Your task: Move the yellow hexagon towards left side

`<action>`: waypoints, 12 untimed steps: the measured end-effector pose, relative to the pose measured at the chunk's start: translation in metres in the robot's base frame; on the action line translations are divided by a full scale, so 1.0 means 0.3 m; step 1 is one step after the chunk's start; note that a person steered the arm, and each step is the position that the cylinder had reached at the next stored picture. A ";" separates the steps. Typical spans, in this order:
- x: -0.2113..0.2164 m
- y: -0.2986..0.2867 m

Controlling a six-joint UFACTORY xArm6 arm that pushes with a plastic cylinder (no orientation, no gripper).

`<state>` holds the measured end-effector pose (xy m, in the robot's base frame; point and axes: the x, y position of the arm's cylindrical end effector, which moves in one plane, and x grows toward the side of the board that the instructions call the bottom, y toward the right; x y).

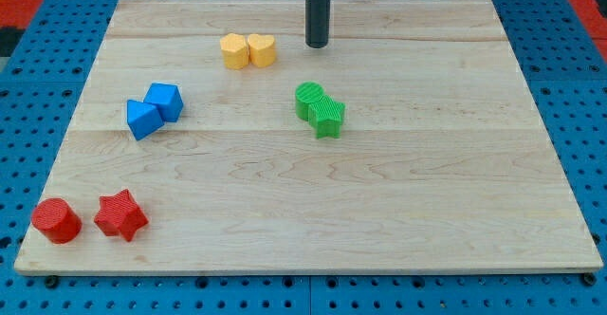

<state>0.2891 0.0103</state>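
Note:
The yellow hexagon (233, 51) lies near the view's top, left of centre, touching a yellow heart-shaped block (263, 49) on its right. My tip (317, 45) rests on the board a short way to the right of the yellow heart, apart from it. The rod rises straight up out of the view's top.
Two green blocks (320, 108) touch each other just below my tip. Two blue blocks (155, 109) sit together at the left. A red cylinder (56, 221) and a red star (120, 215) lie at the bottom left. The wooden board (379, 211) sits on a blue pegboard.

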 end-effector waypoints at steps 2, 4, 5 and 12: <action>0.108 -0.089; 0.108 -0.143; 0.108 -0.189; 0.089 -0.329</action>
